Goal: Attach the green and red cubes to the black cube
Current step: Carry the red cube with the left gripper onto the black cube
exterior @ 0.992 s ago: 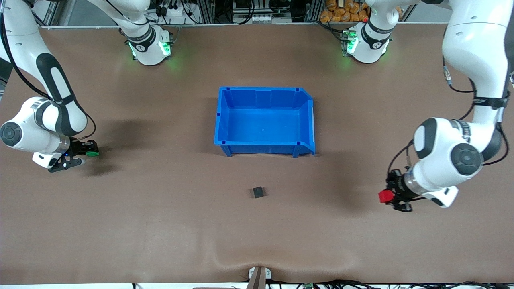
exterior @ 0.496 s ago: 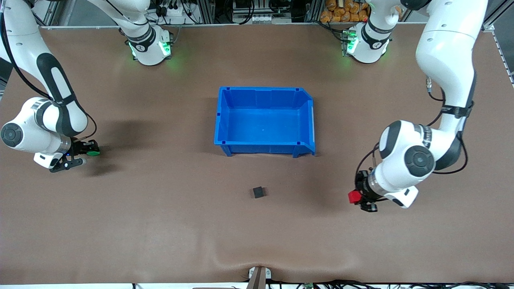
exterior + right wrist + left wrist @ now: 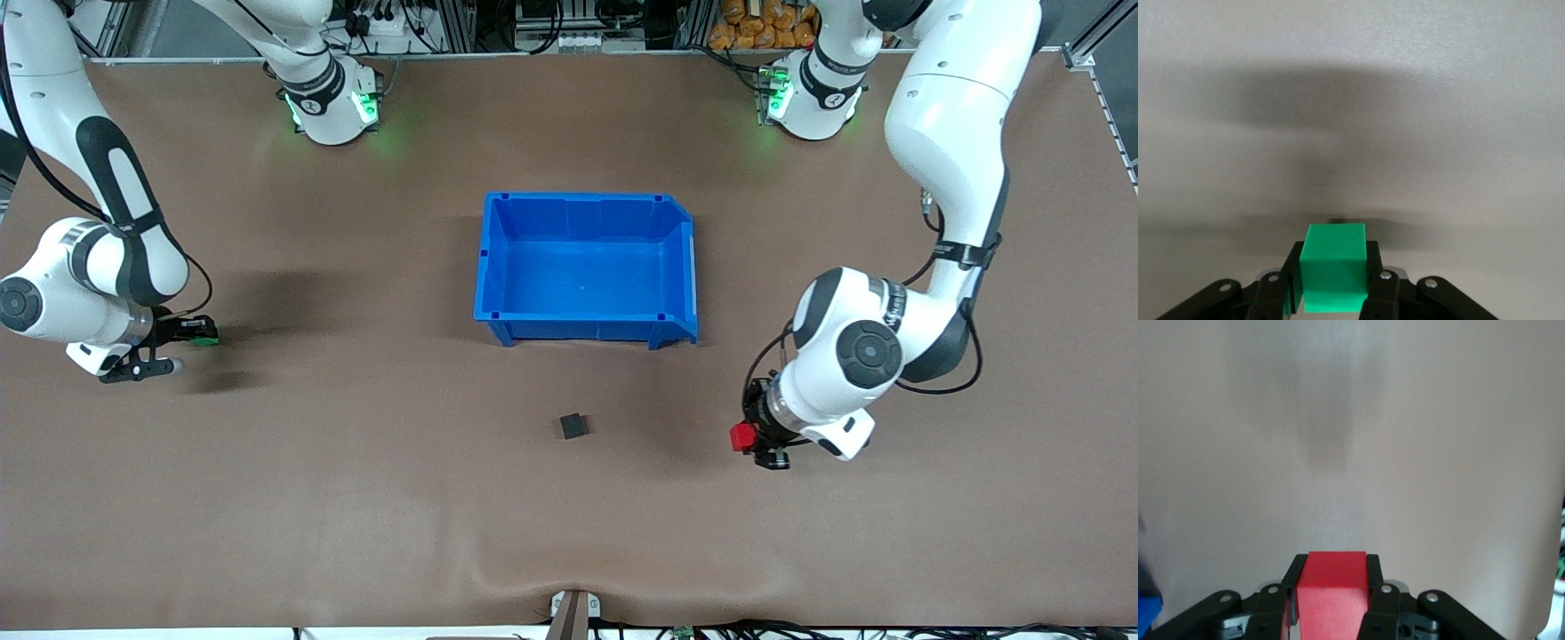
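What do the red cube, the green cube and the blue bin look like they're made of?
Red cube: likely plastic or painted wood; flat matte faces, crisp edges, no grain showing.
Green cube: looks the same, uniform colour, dull finish.
Bin: moulded plastic, going by its ribbed walls and slight sheen.
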Controlling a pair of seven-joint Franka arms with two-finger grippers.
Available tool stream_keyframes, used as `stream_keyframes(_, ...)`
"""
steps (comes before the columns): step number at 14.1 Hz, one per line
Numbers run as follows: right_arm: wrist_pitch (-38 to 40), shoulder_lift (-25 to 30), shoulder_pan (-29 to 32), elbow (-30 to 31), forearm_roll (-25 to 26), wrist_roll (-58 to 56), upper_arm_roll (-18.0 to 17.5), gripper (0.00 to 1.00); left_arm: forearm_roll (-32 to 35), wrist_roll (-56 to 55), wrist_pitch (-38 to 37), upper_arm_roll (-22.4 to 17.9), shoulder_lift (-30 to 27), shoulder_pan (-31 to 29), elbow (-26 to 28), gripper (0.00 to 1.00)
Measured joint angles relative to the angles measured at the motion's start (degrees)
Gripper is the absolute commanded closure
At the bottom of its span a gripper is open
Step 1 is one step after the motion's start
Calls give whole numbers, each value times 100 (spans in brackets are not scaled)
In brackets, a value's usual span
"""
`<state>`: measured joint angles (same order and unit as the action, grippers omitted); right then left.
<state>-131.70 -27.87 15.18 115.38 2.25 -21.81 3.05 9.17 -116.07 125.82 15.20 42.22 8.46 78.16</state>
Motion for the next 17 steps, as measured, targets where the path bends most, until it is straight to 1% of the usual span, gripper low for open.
stream_keyframes(3, 183, 34, -88, -49, -10, 699, -54, 100, 0, -250, 0, -28, 149, 322, -210, 100)
stream_keyframes(7, 259, 71, -179, -157, -19, 1566, -93, 100, 0, -484, 14, -436, 573, 1009, -663, 100)
stream_keyframes(9, 420, 72, -192, -206, -28, 2122, -180, 100, -1, -651, 52, -517, 787, 1274, -890, 100)
stream_keyframes(11, 570, 77, -217, -259, -188, 2730, -267, 100, -21, -758, 150, -520, 938, 1401, -1022, 100)
stream_keyframes(13, 731, 101, -275, -312, -383, 3273, -351, 100, -240, -771, 192, -520, 1085, 1435, -1135, 100)
stream_keyframes(17, 1010, 160, -535, -486, -480, 4369, -458, 100, -444, -771, 228, -509, 1309, 1488, -1293, 100)
